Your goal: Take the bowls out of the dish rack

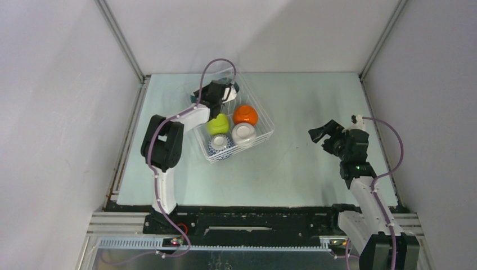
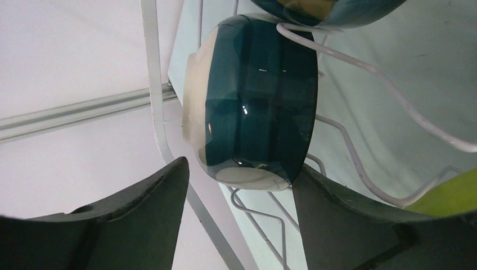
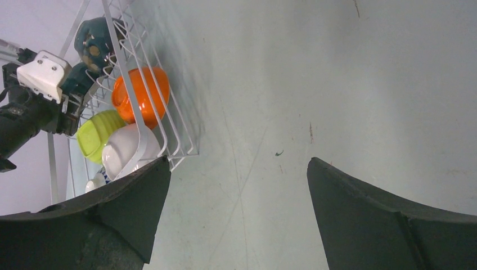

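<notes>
Left wrist view showed the left gripper (image 2: 241, 166) around the teal-and-white bowl (image 2: 253, 95), squeezing or not was unclear; the right gripper (image 3: 237, 160) was wide open.

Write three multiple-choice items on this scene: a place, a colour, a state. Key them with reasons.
1. The left gripper is: A at its base; B inside the dish rack; C above the right arm.
2. The bowl behind the white bowl, top view, is: A black; B red; C orange.
3. The right gripper is: A open, empty; B shut on a bowl; C shut, empty.
1 B: it straddles the teal-and-white bowl among the wires. 2 C: the orange bowl sits there. 3 A: only table shows between its spread jaws.
</notes>
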